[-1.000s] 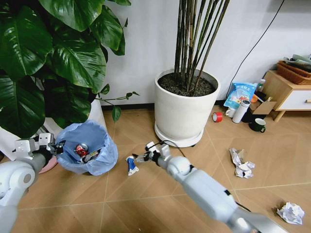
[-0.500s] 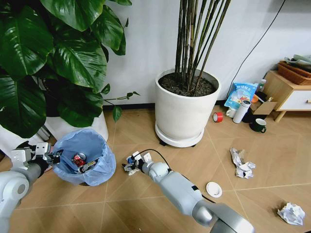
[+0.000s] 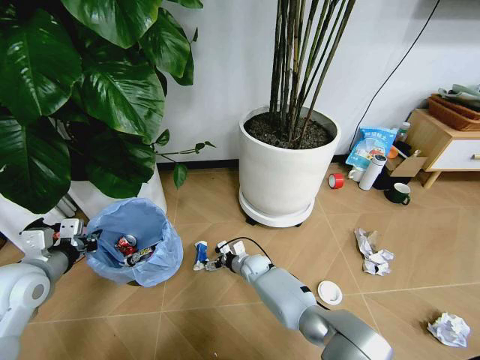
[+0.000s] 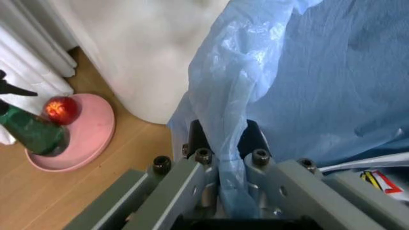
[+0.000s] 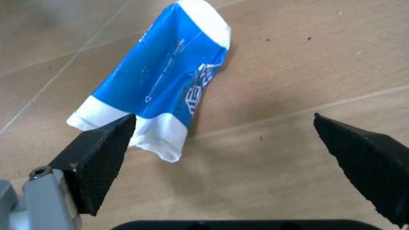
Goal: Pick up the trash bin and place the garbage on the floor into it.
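Right gripper (image 3: 213, 265) is low over the tiled floor (image 3: 225, 315), jaws spread wide, and the blue-white wrapper (image 3: 200, 254) lies flat just beyond its fingertips. From the right wrist, the wrapper (image 5: 156, 91) sits off-centre: one white end is right at the tip of one finger (image 5: 96, 158), the other finger (image 5: 364, 153) is well clear, and most of the gap holds bare tile. Nothing gripped there. On the other side, the left gripper (image 3: 90, 241) is clamped on the rim of the trash bin (image 3: 135, 244); the left wrist shows the crinkly blue liner (image 4: 236, 120) pinched between its closed jaws. Red and dark litter already lies inside the bin, which sits near the wrapper, by the leafy plant (image 3: 75, 97).
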Available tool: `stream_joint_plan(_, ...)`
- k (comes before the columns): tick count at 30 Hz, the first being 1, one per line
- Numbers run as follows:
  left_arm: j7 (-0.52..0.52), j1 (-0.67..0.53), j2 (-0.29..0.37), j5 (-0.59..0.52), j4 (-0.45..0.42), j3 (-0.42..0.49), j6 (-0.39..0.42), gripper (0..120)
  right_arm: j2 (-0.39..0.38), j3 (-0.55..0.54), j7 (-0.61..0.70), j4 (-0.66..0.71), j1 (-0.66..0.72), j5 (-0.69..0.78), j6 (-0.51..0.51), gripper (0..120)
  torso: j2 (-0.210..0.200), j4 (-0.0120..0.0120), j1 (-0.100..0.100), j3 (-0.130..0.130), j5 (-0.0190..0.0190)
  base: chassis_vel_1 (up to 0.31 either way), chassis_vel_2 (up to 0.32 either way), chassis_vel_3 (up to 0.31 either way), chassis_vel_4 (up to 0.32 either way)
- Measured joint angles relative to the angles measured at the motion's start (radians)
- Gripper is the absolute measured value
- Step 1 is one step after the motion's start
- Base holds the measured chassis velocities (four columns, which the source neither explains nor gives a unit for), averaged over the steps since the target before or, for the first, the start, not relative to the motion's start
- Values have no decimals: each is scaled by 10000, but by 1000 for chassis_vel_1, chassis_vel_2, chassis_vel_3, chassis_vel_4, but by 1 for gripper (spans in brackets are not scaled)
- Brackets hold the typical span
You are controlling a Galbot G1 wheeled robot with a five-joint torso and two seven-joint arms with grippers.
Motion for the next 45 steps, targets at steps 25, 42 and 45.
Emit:
stream_joint_plan(25,-64,-222,11,-6,-10,189,-16,0,-11,-396,44,175,55,864,-419,100,0,2,0,-1,0,0,0,0,0)
stream_joint_plan(42,-303,-552,75,-70,6,477,-29,0,-12,-271,19,-116,75,855,-381,75,0,1,0,0,0,0,0,0,0)
stream_joint_plan(45,-311,-588,76,-73,11,515,-31,0,-13,-230,-34,-158,86,871,-376,66,0,1,0,0,0,0,0,0,0)
